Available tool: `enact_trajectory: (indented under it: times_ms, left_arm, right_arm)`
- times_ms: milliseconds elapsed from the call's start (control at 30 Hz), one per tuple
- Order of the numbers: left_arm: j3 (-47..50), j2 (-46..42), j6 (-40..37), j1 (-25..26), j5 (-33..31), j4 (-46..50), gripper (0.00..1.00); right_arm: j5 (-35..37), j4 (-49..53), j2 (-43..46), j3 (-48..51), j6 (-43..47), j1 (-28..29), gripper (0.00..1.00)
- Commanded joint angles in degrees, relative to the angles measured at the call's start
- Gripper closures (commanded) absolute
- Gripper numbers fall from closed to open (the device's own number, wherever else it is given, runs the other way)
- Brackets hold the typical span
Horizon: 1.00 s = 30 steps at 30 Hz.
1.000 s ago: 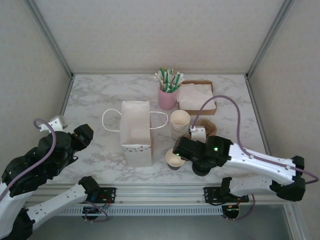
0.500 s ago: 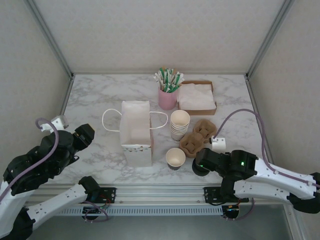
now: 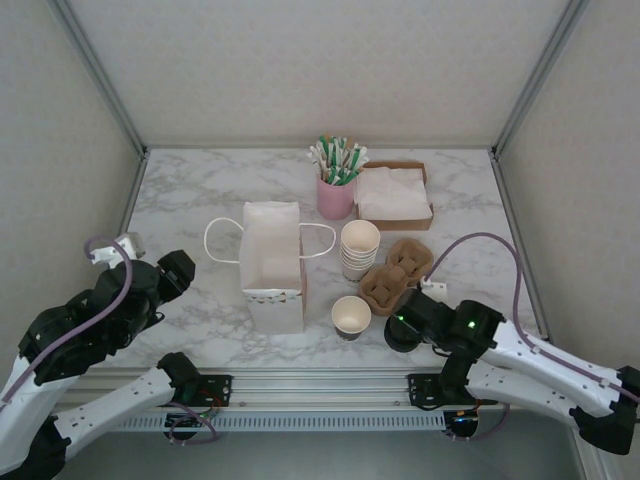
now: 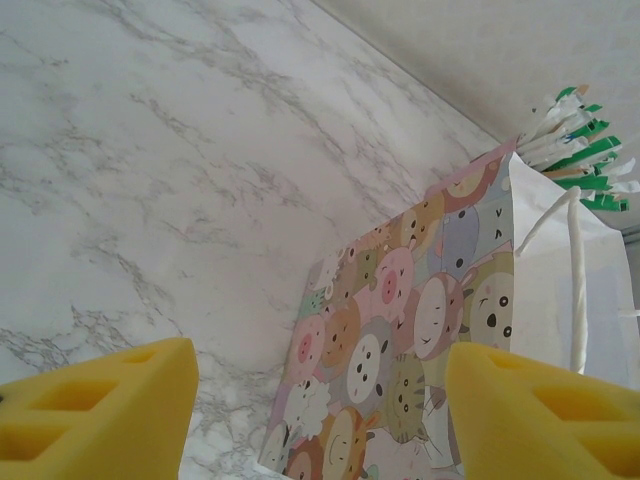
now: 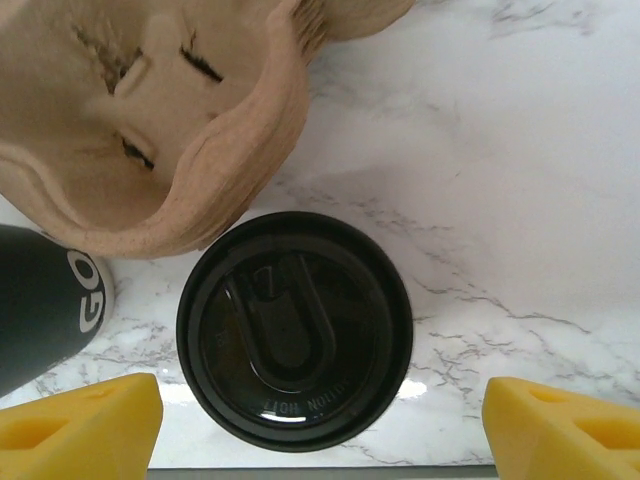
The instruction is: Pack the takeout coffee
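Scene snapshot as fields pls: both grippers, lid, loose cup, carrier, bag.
left gripper: open, empty, facing the white paper bag with the animal-print side
right gripper: open, above the round black plastic lid, one finger on each side
lid: top up; cup beneath cannot be told
single lidless paper cup: upright, between bag and lid
brown pulp carrier: holes empty, just behind the lid
stack of cream paper cups: between bag and carrier

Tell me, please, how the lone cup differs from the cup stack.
The lone cup is a single cup, while the cup stack is several cups nested together. The lone cup sits nearer the arms. The cup stack stands farther back, beside the carrier. The lone cup's outer wall looks dark, and the cup stack's walls are cream. Both stand upright and lidless, with cream insides.
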State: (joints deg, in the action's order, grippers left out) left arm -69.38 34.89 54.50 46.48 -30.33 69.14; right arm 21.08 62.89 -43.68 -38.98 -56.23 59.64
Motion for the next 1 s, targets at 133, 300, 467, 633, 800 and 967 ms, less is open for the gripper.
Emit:
enact_trajectory:
  times_ms: [133,300,467,633,800,967]
  left_arm:
    - [0.3,-0.24,1.92,0.55,0.03,1.16,0.33]
    - [0.48,-0.44,2.19,0.55,-0.06,1.08,0.33]
    - [0.78,-0.52,2.29,0.56,0.0,1.26,0.33]
    - [0.91,-0.53,2.28,0.54,0.0,1.11,0.33]
    - [1.01,-0.53,2.39,0.54,0.07,1.07,0.33]
    - [1.27,-0.53,2.61,0.54,0.11,0.99,0.33]
  right_arm:
    - [-7.07,-6.64,-6.41,1.45,6.04,-3.99,0.22]
    - [-8.41,-7.96,-7.97,2.54,6.92,-4.88,0.2]
    - [-8.32,-7.55,-8.15,3.44,6.99,-5.45,0.19]
    - [-7.31,-7.11,-8.7,3.83,6.3,-5.55,0.19]
    - [-6.14,-6.81,-10.39,3.35,6.3,-5.57,0.2]
    - [-6.13,-7.61,-11.32,3.52,6.48,-5.57,0.2]
